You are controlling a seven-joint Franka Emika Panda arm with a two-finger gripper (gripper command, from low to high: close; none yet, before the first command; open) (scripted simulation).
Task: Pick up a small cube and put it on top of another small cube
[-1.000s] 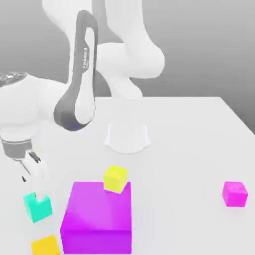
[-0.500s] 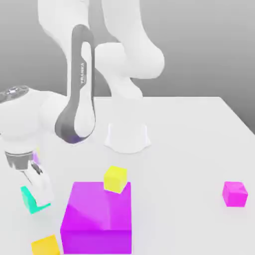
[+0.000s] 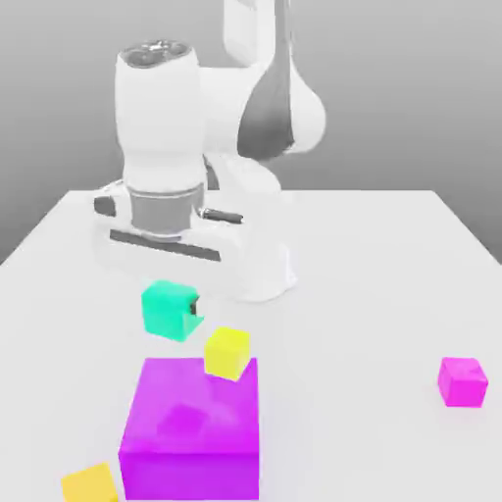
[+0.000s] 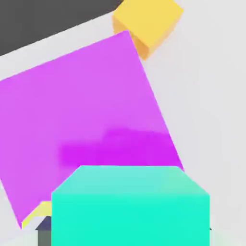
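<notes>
Transport is the step in hand: the gripper (image 3: 182, 312) is closed on the small teal cube (image 3: 168, 310), which hangs in the air under the hand, clear of the table (image 3: 392, 255). In the exterior view the cube sits above and just to the left of the small yellow cube (image 3: 226, 352), which is beside the far top edge of the big magenta cube (image 3: 192, 426). The hand view looks down past the teal cube (image 4: 129, 204) onto the magenta top face (image 4: 86, 110), with a sliver of yellow at the lower corner.

The pick seems done — what remains is the placing. I judge the small yellow cube the likely base, being the nearest small one. The next move calls for centring the teal cube above it, keeping its faces square, then lowering gently before release, because a small base forgives little offset. A small magenta cube (image 3: 462, 380) stands well apart toward the exterior view's right, and another yellow cube (image 3: 90, 484) lies near the front edge.
</notes>
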